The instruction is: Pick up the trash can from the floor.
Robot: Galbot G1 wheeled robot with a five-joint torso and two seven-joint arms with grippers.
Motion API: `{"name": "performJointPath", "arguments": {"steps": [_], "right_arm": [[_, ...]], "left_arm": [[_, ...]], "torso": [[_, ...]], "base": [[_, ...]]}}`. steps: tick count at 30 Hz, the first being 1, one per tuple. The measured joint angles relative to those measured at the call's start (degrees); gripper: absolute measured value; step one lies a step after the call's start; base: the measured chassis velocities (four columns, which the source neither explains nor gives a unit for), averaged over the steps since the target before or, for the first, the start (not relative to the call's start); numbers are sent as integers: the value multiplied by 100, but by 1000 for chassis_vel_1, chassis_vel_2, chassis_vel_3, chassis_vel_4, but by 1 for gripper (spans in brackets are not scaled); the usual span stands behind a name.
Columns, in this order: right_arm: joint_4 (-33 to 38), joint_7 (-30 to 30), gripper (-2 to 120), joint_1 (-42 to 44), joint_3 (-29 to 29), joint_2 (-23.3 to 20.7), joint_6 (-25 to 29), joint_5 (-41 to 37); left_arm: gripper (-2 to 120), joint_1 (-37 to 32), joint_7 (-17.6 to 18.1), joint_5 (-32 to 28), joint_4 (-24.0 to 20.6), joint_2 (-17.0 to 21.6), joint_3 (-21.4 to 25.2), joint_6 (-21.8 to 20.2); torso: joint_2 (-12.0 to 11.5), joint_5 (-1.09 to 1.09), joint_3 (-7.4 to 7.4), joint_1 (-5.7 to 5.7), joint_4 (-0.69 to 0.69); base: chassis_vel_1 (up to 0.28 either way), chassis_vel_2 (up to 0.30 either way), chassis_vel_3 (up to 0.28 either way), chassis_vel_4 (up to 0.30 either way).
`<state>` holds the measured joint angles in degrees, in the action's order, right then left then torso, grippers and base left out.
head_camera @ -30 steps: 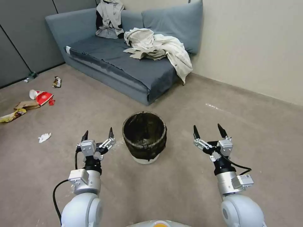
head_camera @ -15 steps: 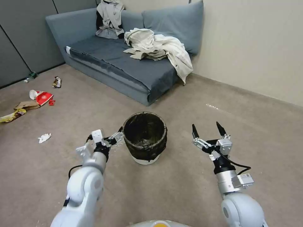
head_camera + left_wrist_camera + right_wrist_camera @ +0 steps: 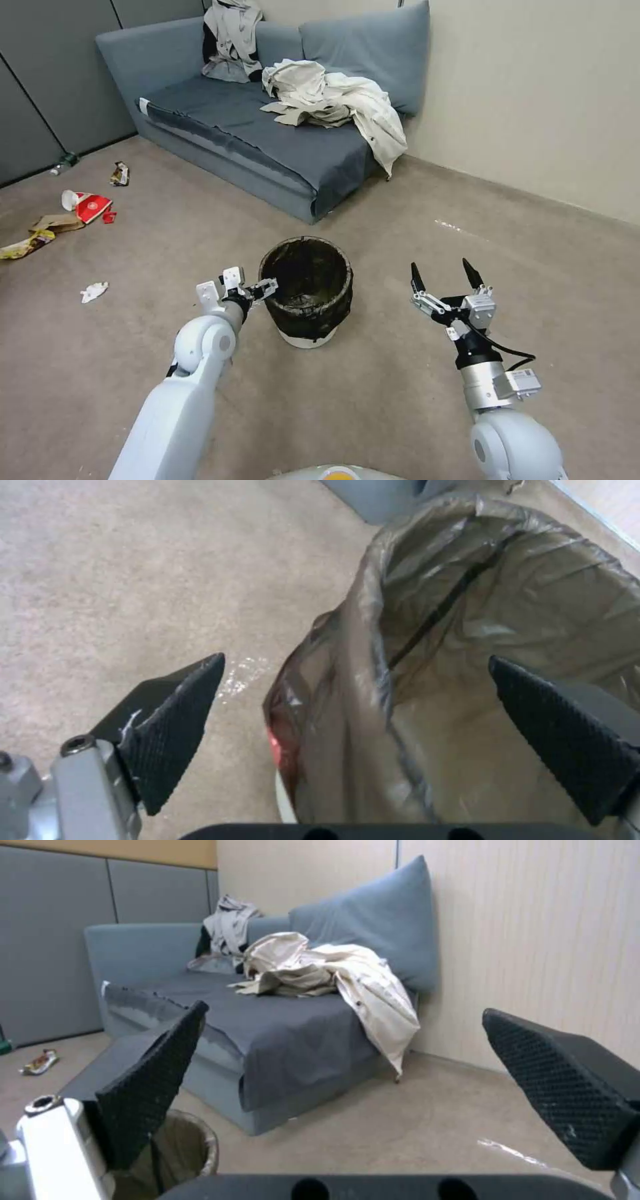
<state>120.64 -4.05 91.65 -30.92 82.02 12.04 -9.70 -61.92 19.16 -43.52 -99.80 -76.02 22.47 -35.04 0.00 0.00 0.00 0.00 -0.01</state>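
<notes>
The trash can (image 3: 307,290) stood upright on the floor (image 3: 373,393), in front of the sofa (image 3: 267,127) and apart from it, with its dark bag folded over the rim and the white base showing below. The left gripper (image 3: 261,288) was at the left side of the can's rim, and its jaws were open. In the left wrist view one jaw was over the carpet outside the can and the other over the inside of the bag, so the rim and its plastic were between them; I could not tell if either jaw touched the bag. The right gripper (image 3: 445,275) was above the floor on the right side of the can, well apart from it, with its jaws wide open and holding nothing. A pale jacket (image 3: 333,97) lay on the sofa seat. Some litter (image 3: 80,207) lay on the floor at the far left, near the grey wall panels.
</notes>
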Motion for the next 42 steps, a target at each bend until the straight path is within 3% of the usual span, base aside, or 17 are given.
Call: {"name": "performJointPath", "arguments": {"steps": [6, 10, 20, 32, 39, 42], "right_arm": [[-8, 14, 100, -23, -7, 24, 0, 1], [-41, 19, 100, -49, -5, 53, 1, 6], [-69, 29, 100, -78, -5, 49, 3, 10], [-113, 38, 100, -83, -10, 31, 25, 10], [-124, 42, 100, -95, -12, 11, 27, 9], [-136, 42, 100, -103, -5, 1, 27, 9]], "left_arm": [[89, 178, 217, -289, 120, 3, -42, -229], [71, 356, 423, -556, 299, 7, -74, -472], [51, 493, 513, -788, 576, -45, -78, -623], [6, 492, 535, -779, 605, -142, -61, -549], [2, 409, 551, -806, 387, -141, 15, -462], [2, 319, 630, -929, 73, -103, 78, -465]], "torso": [[0, 0, 0, 0, 1], [0, 0, 0, 0, 1], [0, 0, 0, 0, 1], [0, 0, 0, -1, 0], [0, -1, 0, 0, 0], [0, -1, 0, 0, 0]], "base": [[0, 0, 0, 0], [0, 0, 0, 0], [0, 0, 0, 0], [0, 0, 0, 0], [0, 0, 0, 0], [0, 0, 0, 0]]}}
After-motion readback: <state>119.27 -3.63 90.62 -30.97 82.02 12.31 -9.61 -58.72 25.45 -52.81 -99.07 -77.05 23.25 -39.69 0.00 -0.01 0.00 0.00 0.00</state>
